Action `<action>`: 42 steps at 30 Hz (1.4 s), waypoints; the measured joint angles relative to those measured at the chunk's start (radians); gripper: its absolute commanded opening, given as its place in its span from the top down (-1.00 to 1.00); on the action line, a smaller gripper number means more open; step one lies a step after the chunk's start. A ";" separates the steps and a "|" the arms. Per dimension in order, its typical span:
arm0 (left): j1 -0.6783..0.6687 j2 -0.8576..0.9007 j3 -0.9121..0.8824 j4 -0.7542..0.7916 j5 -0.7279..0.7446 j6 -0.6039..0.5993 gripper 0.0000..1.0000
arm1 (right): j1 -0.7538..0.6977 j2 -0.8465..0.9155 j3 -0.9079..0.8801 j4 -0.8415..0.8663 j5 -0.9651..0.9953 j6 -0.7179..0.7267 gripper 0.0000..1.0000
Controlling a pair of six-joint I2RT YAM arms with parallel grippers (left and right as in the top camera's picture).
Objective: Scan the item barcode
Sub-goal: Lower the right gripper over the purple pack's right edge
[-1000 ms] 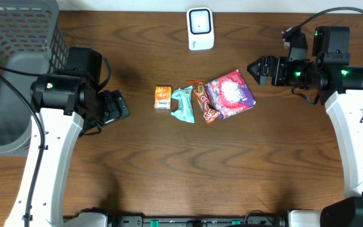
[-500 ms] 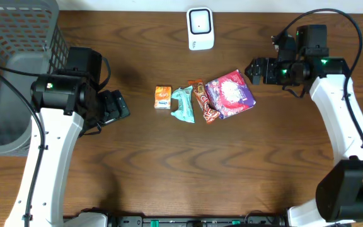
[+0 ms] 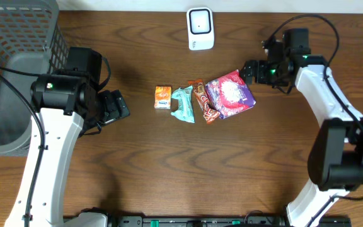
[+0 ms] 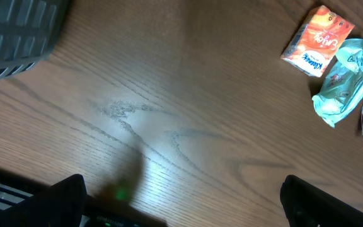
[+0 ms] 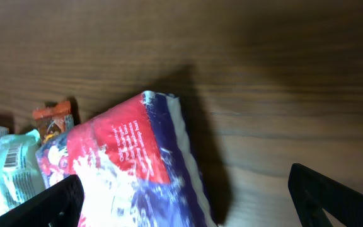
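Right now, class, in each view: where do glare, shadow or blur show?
Overhead: sharp and evenly lit. Left wrist: pale glare across the table, with a green glint near the bottom edge. Right wrist: dim; the red and purple packet looks soft, with dark shadow along its right edge.

You have bare bench (image 3: 169, 164) all along the near side, and more between the left fingers (image 4: 55, 202) and the orange packet (image 3: 162, 97). The packets (image 3: 203, 101) crowd side by side mid-bench. The scanner (image 3: 200, 28) stands beyond them, and the basket (image 3: 14, 44) blocks the far left.
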 measured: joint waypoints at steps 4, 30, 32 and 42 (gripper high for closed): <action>0.000 0.000 0.000 0.000 0.000 0.000 -0.96 | 0.000 0.059 0.000 0.010 -0.105 -0.045 -0.98; 0.000 0.000 0.000 0.000 0.000 0.000 -0.96 | 0.013 0.060 -0.002 -0.374 -0.268 -0.045 -0.94; 0.000 0.000 0.000 0.000 0.000 0.000 -0.96 | 0.028 0.047 -0.002 -0.399 -0.286 -0.044 -0.95; 0.000 0.000 0.000 0.000 0.000 0.000 -0.96 | 0.107 0.019 -0.001 -0.443 -0.322 -0.037 -0.98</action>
